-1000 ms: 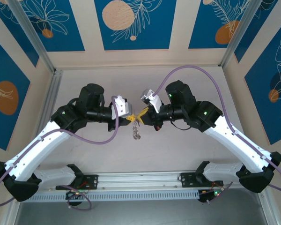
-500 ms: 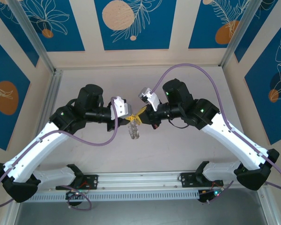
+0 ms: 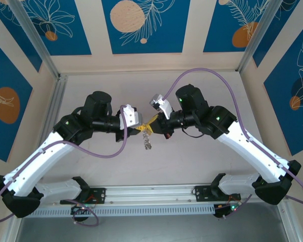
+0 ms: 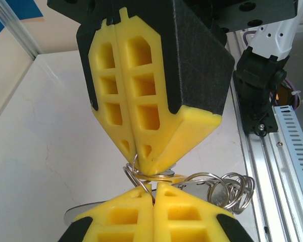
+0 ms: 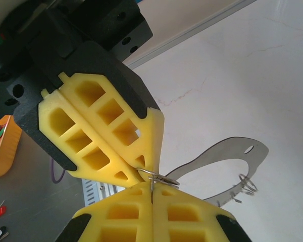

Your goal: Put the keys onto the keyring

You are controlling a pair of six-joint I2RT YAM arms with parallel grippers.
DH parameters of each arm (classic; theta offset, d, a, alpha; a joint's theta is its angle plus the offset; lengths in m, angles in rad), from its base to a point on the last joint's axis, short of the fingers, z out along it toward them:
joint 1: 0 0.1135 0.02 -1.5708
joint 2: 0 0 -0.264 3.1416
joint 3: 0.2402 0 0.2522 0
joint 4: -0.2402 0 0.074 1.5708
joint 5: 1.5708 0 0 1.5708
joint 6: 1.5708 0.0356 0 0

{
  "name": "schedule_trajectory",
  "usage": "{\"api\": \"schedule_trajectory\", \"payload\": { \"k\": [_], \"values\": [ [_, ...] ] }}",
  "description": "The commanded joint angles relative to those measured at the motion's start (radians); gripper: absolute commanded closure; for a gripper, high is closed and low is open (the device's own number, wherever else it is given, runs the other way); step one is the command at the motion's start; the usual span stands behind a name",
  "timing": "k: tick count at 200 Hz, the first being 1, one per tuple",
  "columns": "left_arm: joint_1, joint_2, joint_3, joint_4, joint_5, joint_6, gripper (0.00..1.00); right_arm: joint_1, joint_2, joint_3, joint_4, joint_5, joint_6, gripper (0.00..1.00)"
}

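My two grippers meet tip to tip above the middle of the table, left gripper (image 3: pixel 140 129) and right gripper (image 3: pixel 152 125). Both are shut. In the left wrist view my left gripper (image 4: pixel 152 185) pinches a thin silvery wire loop of the keys (image 4: pixel 134 174), and a bunch of such loops (image 4: pixel 230 189) lies to the right. A silvery wire loop (image 4: pixel 184 179) sits flat between the tips. In the right wrist view my right gripper (image 5: pixel 151 187) nips a wire loop (image 5: pixel 161 177). The keyring (image 5: pixel 217 154), a thin grey hoop, hangs beyond it with more loops (image 5: pixel 246 185) on its edge.
The hanging bunch (image 3: pixel 147 143) dangles over bare white table (image 3: pixel 156 161). An aluminium rail (image 3: pixel 151 194) runs along the near edge. An orange bin (image 5: pixel 0 146) with small items shows at the left of the right wrist view.
The right gripper has shifted slightly back and to the left, staying against the left one. The dangling hoop has swung and turned under the tips. Both grippers stay shut.
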Motion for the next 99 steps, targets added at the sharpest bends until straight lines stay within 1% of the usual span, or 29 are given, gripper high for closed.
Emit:
{"api": "schedule_trajectory", "payload": {
  "k": [1, 99],
  "values": [
    [-0.029, -0.022, -0.002, 0.012, 0.037, 0.031, 1.00, 0.003, -0.006, 0.018, 0.067, -0.026, 0.010, 1.00],
    [-0.028, -0.022, -0.006, 0.020, 0.029, 0.030, 1.00, 0.031, 0.000, 0.038, 0.046, -0.012, -0.011, 1.00]
  ]
}}
